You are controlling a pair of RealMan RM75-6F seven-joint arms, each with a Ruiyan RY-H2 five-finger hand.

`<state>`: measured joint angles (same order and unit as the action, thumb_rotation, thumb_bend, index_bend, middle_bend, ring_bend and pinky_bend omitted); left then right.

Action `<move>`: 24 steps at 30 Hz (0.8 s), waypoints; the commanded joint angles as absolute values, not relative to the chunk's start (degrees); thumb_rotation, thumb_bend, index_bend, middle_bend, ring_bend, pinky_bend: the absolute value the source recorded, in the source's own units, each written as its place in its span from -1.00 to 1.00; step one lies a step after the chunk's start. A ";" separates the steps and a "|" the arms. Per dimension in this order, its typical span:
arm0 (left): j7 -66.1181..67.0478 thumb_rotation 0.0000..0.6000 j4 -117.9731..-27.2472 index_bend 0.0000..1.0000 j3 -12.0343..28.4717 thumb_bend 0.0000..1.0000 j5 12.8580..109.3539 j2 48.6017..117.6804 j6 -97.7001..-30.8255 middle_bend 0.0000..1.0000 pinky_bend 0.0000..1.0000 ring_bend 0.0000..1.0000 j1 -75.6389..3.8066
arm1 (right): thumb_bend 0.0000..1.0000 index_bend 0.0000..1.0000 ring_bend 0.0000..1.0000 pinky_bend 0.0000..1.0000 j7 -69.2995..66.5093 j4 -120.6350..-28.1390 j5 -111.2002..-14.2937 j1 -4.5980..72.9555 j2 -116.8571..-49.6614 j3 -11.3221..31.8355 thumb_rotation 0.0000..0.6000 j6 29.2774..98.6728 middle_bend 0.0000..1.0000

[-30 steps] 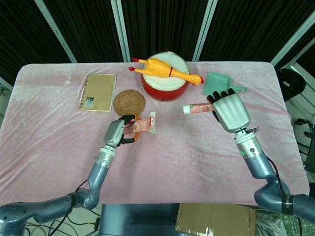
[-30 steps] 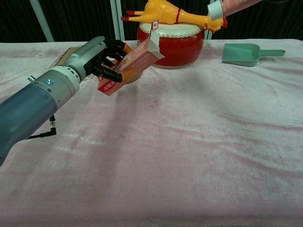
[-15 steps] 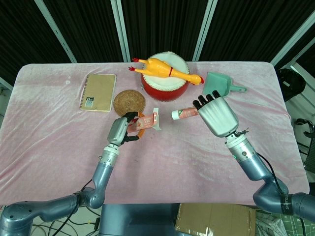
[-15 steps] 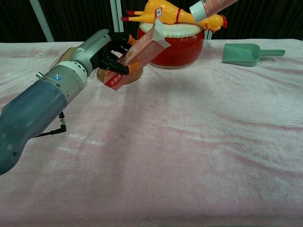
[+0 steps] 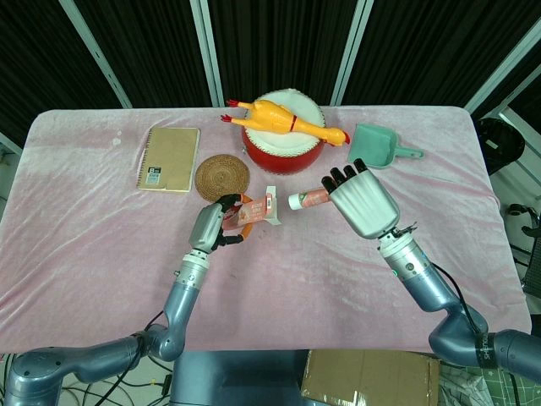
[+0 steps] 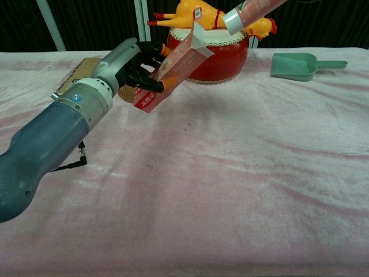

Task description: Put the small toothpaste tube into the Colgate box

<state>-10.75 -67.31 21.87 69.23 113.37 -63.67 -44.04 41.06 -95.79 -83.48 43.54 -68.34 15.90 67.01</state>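
Right hand (image 5: 363,201) holds pink, white-capped toothpaste tube (image 5: 308,199).

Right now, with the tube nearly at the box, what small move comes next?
Probably ease the right hand leftward, feeding the toothpaste tube cap-first into the box. The left hand holds the box with its open flap toward the tube, and a small gap remains.

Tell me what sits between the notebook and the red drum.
In the head view, the round woven coaster lies between the notebook and the red drum, on the pink cloth.
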 commanded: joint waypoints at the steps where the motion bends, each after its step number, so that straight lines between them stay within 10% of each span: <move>1: -10.18 1.00 -67.49 -0.20 21.87 -0.15 69.19 113.96 -63.60 -0.34 -0.34 -0.53 -44.46 | -0.22 0.30 0.13 0.04 41.88 -96.14 -83.28 44.07 -68.93 15.96 1.00 66.84 0.19; 24: -8.11 1.00 -69.37 -0.21 23.28 -0.15 67.76 115.47 -63.92 -0.35 -0.34 -0.53 -45.60 | -0.22 0.30 0.13 0.04 44.19 -96.04 -83.98 44.94 -70.81 14.44 1.00 66.78 0.19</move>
<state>-8.21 -69.35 23.16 67.91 115.27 -63.98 -45.47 44.12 -96.04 -83.90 44.88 -70.72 14.51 66.79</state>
